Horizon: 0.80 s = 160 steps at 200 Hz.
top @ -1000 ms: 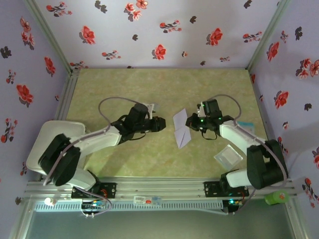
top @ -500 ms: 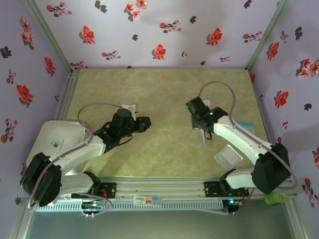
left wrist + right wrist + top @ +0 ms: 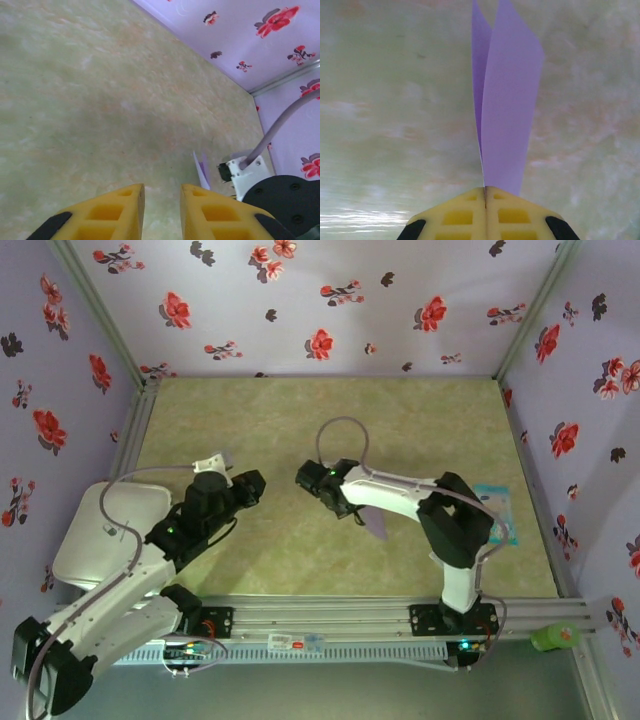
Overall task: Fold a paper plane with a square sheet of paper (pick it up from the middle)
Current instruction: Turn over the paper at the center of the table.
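Top external, right end effector (image 3: pixel 485 192) stretched leftward, clamped on paper plane (image 3: pixel 507 100), left end effector (image 3: pixel 162 200) slightly apart

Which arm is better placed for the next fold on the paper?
Probably the right: the right gripper is shut on the folded lavender paper, which sticks out past its fingertips. The left gripper is empty, jaws slightly apart, facing the paper across a gap.

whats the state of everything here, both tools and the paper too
left tool: slightly open, empty
right tool: shut on the lavender paper
lavender paper: folded, layers fanning apart, pinched at one end
light-blue card: lying flat on the table, far right
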{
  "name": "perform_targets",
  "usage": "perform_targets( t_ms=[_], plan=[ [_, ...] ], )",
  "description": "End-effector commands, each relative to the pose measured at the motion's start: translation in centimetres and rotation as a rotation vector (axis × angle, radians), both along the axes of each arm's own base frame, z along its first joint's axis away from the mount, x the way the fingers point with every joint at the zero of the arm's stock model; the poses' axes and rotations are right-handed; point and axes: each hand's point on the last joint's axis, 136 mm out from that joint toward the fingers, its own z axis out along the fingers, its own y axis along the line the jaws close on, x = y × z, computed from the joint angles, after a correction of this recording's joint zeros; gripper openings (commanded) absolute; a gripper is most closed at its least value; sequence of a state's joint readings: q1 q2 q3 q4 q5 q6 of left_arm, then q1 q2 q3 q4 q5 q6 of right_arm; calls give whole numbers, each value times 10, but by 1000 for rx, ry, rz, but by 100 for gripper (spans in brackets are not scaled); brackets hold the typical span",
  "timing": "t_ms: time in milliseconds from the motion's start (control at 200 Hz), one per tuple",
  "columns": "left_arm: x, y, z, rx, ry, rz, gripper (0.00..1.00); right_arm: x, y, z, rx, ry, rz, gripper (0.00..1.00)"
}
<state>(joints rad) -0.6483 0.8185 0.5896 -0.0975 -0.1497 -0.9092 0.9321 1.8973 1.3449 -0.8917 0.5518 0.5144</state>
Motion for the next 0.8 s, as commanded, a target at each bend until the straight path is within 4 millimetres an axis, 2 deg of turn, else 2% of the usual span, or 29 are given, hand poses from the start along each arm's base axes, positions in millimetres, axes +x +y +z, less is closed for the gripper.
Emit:
perform_targets(
  t_ms=[0,205,310,360,445,575,670,795],
  plan=[
    [-3,19,-16,38,48,71,26,-6,22,-6,67,47,-17,6],
    [-2,16,-13,36,52,66,26,-20,82,-14,395,190,14,15],
    [0,8,-14,54,66,31,27,-23,102,-4,615,247,9,23],
    [2,2,-17,63,83,3,28,-23,105,5,726,266,-6,32],
    [5,-13,-23,72,111,-57,29,-16,95,24,918,259,-47,46],
    [12,-43,-36,60,156,-173,33,-3,56,43,1109,201,-119,48],
    [14,-64,-55,47,236,-243,33,-2,32,41,1229,243,-161,44],
    [13,-90,-80,13,335,-320,32,-7,2,20,1253,293,-268,27]
  ],
)
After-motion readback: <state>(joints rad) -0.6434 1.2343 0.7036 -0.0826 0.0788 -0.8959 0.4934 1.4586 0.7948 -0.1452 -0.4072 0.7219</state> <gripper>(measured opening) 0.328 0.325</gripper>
